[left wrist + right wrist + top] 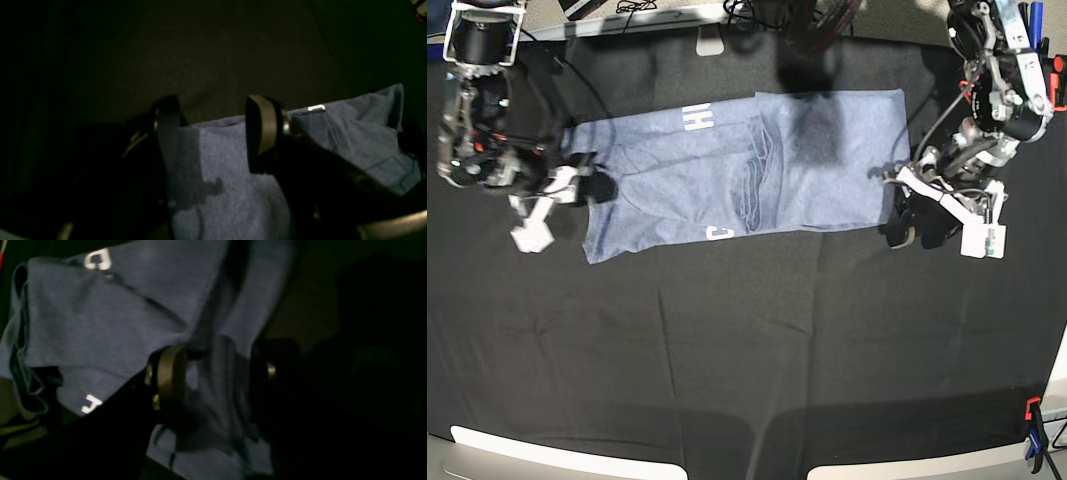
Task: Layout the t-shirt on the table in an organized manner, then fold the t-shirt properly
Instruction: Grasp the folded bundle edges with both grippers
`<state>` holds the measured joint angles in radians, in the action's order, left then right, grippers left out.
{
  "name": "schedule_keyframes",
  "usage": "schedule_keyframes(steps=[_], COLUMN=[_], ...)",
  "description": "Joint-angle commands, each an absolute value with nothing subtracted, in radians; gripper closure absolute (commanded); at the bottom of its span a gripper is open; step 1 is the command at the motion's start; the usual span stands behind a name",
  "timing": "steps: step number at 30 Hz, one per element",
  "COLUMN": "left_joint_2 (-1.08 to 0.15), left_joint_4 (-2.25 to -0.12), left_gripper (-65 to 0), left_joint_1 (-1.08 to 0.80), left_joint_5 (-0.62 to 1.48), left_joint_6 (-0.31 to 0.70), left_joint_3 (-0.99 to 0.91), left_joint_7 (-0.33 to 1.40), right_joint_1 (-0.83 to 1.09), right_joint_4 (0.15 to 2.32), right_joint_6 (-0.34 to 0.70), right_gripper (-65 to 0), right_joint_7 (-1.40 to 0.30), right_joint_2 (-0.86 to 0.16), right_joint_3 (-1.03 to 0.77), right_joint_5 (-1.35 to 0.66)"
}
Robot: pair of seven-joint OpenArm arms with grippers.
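The light blue-grey t-shirt (727, 170) lies on the black table (747, 350) at the upper middle, partly doubled over, with a wrinkled fold line down its middle and white lettering at its far and near edges. My right gripper (592, 187) is at the shirt's left edge. In its wrist view its jaws stand open (217, 371) with shirt cloth (100, 316) bunched between the fingers. My left gripper (905, 228) is at the shirt's lower right corner. Its jaws are open (213, 126) over the flat shirt edge (227, 186), with dark table (217, 60) beyond.
A blue and orange clamp (1034, 435) grips the table's near right edge. Cables and a stand base (712, 40) sit beyond the far edge. Pale boards (557, 455) show along the near edge. A white tag (984, 240) hangs by the left arm.
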<state>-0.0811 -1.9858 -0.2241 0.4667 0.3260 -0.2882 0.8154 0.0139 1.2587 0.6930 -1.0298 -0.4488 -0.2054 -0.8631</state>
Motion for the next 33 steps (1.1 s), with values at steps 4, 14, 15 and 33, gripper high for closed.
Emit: schedule_keyframes(steps=[4, 14, 15, 33], left_joint_2=[-0.086, -0.086, -0.086, -0.086], left_joint_4=[-2.004, -2.004, -2.004, -2.004], left_gripper=[-29.0, -29.0, -29.0, -29.0], left_joint_1=[-0.216, -0.216, -0.216, -0.325], left_joint_5=[0.483, 0.483, 0.482, 0.357], left_joint_6=[0.337, 0.337, 0.338, 0.344], left_joint_3=[-0.288, -0.288, -0.288, -0.288], left_joint_7=[0.792, 0.830, 0.841, 0.848], right_joint_1=[0.011, 0.010, 0.008, -0.014], right_joint_4=[1.266, 1.266, 1.266, 1.824], right_joint_6=[0.698, 0.698, 0.698, 0.628], right_gripper=[-29.0, -17.4, -13.6, 0.0], right_joint_7=[-1.040, -1.031, -1.021, -1.136], right_joint_2=[-0.451, -0.376, -0.374, -0.181], right_joint_3=[-0.167, -0.166, -0.166, -0.170], right_joint_5=[-0.876, -0.894, -0.894, -0.886])
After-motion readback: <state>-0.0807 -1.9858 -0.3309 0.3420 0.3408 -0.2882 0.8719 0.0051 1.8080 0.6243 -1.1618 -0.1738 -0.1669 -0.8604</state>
